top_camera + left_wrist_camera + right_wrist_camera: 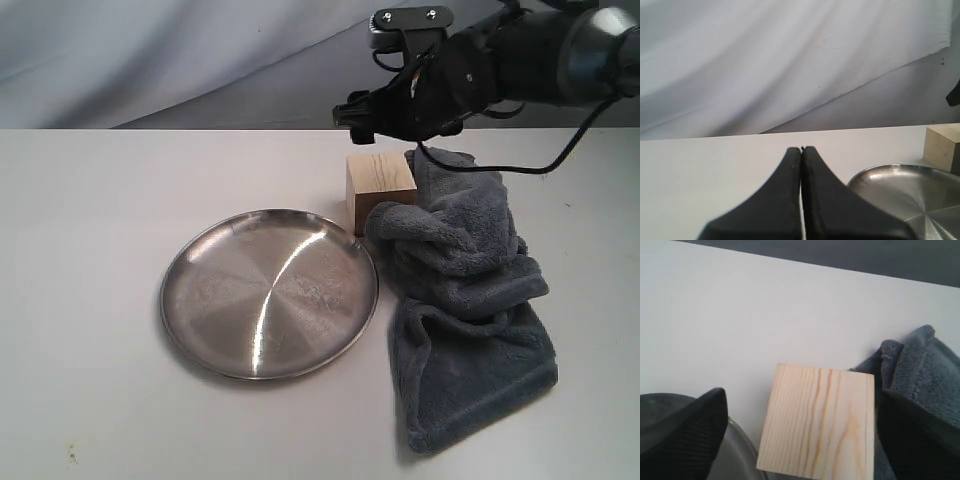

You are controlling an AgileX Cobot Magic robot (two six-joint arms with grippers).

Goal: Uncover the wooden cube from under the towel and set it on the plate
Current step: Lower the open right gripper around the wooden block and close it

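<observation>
A round, shiny stainless-steel plate (270, 295) lies near centre on the white table (90, 250), with a plush blue-grey fleece towel (465, 300) bunched to its right and trailing toward the near side. Just beyond the plate's far-right rim sits the pale wooden cube (378, 190), uncovered, the towel touching its right face. The right gripper (378, 125) hovers over it. Only the right wrist view shows that gripper spread wide, one black finger on either side of the cube's top, which is streaked with tan grain. Only the left wrist view shows the left gripper (801, 155), pressed closed on nothing, left of the plate.
</observation>
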